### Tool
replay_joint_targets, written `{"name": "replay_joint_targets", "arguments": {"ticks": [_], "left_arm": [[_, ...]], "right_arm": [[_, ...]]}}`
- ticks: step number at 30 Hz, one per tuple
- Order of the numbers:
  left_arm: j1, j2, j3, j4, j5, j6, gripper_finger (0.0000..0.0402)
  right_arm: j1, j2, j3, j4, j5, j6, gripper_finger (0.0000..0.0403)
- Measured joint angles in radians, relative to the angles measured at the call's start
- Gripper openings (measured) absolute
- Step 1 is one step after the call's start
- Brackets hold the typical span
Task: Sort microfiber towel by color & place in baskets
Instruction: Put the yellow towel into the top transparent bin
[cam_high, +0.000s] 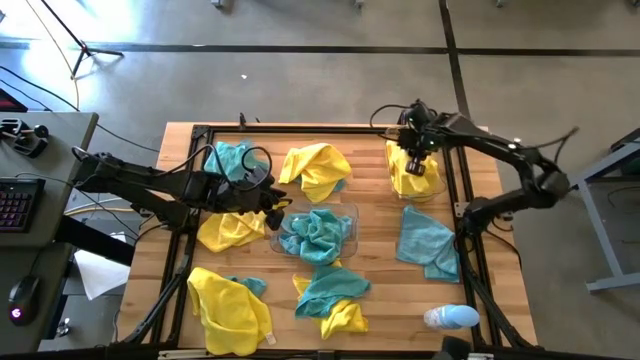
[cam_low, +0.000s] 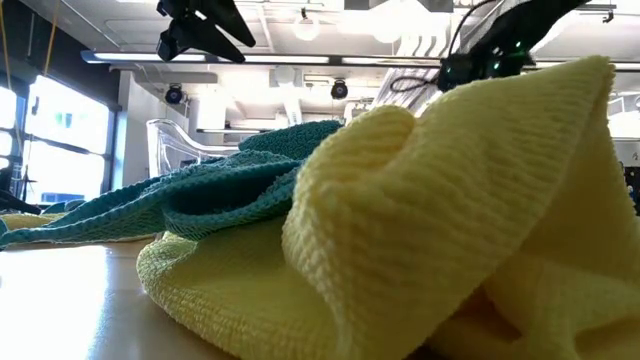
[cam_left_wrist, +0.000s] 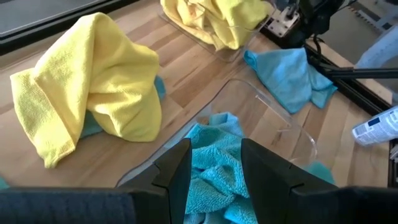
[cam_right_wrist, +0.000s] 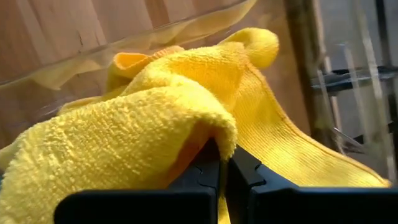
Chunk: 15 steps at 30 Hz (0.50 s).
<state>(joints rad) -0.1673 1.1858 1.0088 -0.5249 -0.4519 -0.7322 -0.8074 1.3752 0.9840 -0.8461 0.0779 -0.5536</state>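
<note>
My right pincer (cam_right_wrist: 225, 163) is clamped on a yellow towel (cam_right_wrist: 155, 106) directly over the far-right basket (cam_high: 432, 187); left pincer (cam_left_wrist: 216, 163) spread apart above the teal-filled basket (cam_left_wrist: 292, 134).

- Grey concrete floor (cam_high: 300, 60) surrounds the wooden slatted table (cam_high: 375, 285).
- Grey desk with dark keyboard (cam_high: 18, 200) at 9 o'clock.
- Bright windows (cam_low: 50, 140); white ceiling lights (cam_low: 310, 20).

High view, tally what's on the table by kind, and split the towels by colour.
Yellow towel heaps: 5, one of them in a basket
Teal towel heaps: 4, one in a basket; overlaps may hide more
Clear baskets: 2
Pale blue-and-white bottle: 1
Total: 12
</note>
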Motion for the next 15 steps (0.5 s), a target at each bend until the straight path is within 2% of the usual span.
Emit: {"name": "replay_joint_targets", "arguments": {"ticks": [7,15], "left_arm": [[0.0,0.0,0.0,-0.001,-0.003,0.0,0.0129],[0.0,0.0,0.0,-0.001,-0.003,-0.018,0.0129]], "right_arm": [[0.0,0.099,-0.105,0.128,-0.001,-0.001,0.0],[0.0,0.11,-0.238,0.336,0.0,-0.039,0.0]]}}
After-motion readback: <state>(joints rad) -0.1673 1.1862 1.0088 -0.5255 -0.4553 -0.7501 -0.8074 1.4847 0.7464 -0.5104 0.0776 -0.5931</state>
